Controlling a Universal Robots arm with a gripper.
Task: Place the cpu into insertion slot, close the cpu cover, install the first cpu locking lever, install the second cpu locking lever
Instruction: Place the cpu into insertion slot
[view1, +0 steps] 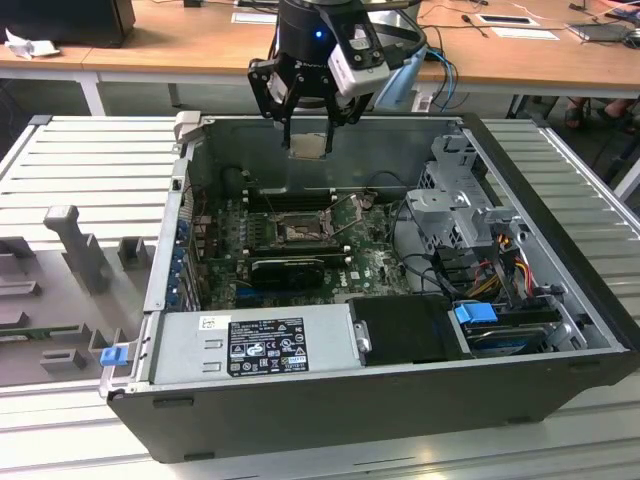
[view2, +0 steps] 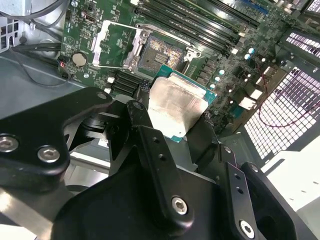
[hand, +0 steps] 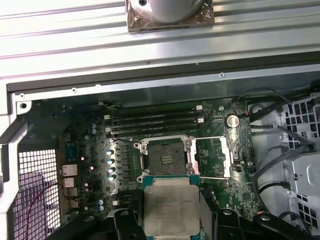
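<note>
Open computer case (view1: 330, 410); tool (view1: 309, 143) clamps cpu (hand: 171, 209), dull silver top, green rim.

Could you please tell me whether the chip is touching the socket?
Apart. The exterior view shows the tool holding the chip in the air, well above the socket.

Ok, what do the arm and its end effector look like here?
The end effector is matte black, with jointed linkage bars fastened by silver screws. Above it sits a black cylindrical wrist with a small blue light, a grey-white camera box mounted alongside, and a pale blue cable trailing off.
</note>
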